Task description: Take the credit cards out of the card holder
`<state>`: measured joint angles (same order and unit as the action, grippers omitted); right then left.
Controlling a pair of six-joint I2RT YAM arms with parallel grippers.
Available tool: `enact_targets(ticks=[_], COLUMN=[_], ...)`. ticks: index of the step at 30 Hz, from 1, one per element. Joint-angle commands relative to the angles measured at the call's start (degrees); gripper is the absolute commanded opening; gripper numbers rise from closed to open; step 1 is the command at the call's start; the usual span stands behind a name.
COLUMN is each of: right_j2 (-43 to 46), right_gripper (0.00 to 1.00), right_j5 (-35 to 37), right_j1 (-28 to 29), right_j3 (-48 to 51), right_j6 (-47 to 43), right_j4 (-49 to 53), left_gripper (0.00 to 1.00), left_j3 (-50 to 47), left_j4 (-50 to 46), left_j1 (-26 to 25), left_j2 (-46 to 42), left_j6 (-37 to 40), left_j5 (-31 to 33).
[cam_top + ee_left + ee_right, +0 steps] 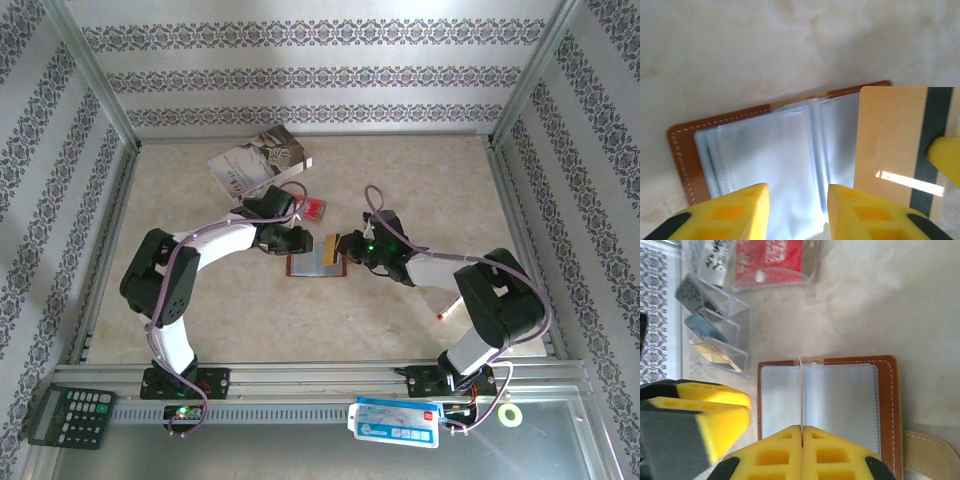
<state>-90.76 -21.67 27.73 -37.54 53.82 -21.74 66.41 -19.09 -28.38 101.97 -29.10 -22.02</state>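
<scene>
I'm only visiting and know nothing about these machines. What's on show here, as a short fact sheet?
card holder: brown leather, lying open, clear pockets facing up
gold card: dark stripe on its face, held on edge over the card holder
right hand: shut on the gold card
left hand: open, fingers apart above the card holder
nearby: clear card stand, booklet
</scene>
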Motion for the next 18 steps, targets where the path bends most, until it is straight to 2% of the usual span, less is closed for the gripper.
enact_targets(ticks=[1, 4, 10, 18], right_j2=[3.77, 6.18, 8.80, 5.99], right_gripper=[0.00, 0.00, 0.00, 0.00], right_j5=[0.22, -2.08, -7.44, -12.21], right_j1=[-0.22, -0.22, -0.44, 0.13], right_j3=[1.05, 0.98, 0.27, -3.05], right_j6=[-1.90, -1.18, 4.57, 9.12], right_j4=[-4.34, -8.08, -19.69, -26.46], left_gripper=[0.40, 0.49, 0.74, 0.81], left_j3=[-0.27, -2.20, -10.47, -14.76], left_j4=[-0.37, 2.90, 15.52, 28.50], left_j1=[0.69, 1.54, 5.03, 8.39], left_j2=[-6.68, -10.93, -20.36, -22.72], left_j6=[1.93, 0.37, -6.22, -15.25], left_j5=[4.73, 4.25, -3.04, -16.97])
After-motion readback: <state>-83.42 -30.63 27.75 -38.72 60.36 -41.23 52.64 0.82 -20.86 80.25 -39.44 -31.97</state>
